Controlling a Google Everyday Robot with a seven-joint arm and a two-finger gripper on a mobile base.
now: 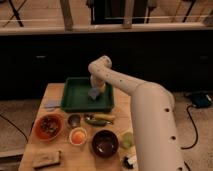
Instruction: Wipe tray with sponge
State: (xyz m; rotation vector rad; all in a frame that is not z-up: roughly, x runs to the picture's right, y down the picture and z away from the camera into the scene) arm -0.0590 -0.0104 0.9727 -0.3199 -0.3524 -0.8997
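The dark-green tray (75, 95) lies at the back of the wooden table. My gripper (94, 90) reaches down into its right half from the white arm. A small grey-blue sponge (93, 93) sits right at the gripper's tip, against the tray floor. The arm's wrist hides the fingers.
A bluish-grey cloth patch (51, 104) lies left of the tray. In front stand an orange bowl of bits (47, 126), a small metal cup (74, 120), a cup with orange content (78, 136), a dark bowl (105, 143), a green-yellow item (97, 119), a green cup (127, 139) and a brown block (46, 159).
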